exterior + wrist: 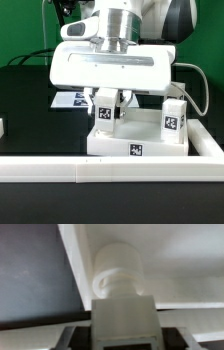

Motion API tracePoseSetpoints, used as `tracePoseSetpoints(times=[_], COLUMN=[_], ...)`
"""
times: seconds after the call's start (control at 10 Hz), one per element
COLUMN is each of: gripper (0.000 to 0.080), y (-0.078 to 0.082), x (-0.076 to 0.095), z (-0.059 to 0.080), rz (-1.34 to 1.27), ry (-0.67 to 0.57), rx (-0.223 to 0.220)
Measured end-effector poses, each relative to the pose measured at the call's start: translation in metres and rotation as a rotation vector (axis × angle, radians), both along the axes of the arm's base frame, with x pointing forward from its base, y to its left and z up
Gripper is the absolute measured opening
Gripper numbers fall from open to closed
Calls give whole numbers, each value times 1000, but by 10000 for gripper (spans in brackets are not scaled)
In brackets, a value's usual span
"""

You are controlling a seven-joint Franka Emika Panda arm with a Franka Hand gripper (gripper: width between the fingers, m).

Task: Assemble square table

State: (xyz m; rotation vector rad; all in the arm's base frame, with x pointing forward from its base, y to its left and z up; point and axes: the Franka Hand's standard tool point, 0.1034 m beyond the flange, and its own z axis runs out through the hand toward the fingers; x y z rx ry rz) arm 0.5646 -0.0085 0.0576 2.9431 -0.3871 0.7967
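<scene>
The square table's white slab (140, 141) lies near the front rail with a tag on its side. One white tagged leg (173, 118) stands upright on its corner at the exterior view's right. My gripper (106, 106) is shut on a second leg (105, 115), holding it over the slab's corner at the exterior view's left. In the wrist view this leg (122, 308) runs out from between my fingers (80, 336), its rounded threaded end (116, 272) against the slab (170, 258) near its edge. Whether the end sits in a socket is hidden.
A long white border rail (110, 170) runs along the front and up the exterior view's right side. The marker board (72, 100) lies flat behind the slab at the left. A small white part (3, 127) shows at the far left edge. The black tabletop (35, 274) borders the slab.
</scene>
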Motion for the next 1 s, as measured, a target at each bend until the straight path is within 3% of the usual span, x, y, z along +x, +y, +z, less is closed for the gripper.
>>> tracePoseSetpoints(times=[0.1,0.2,0.3,0.4,0.8,1.0], gripper=[390,390,529,611,648,649], y=[0,1,1,1,1,0], x=[-1,-2,-2,-2,-2,2], z=[-2,-3,-3,-3,-1,26], rz=[0,1,1,1,7,11], ry=[9,14,14,14,26,36], rx=[3,5,5,5,9,40])
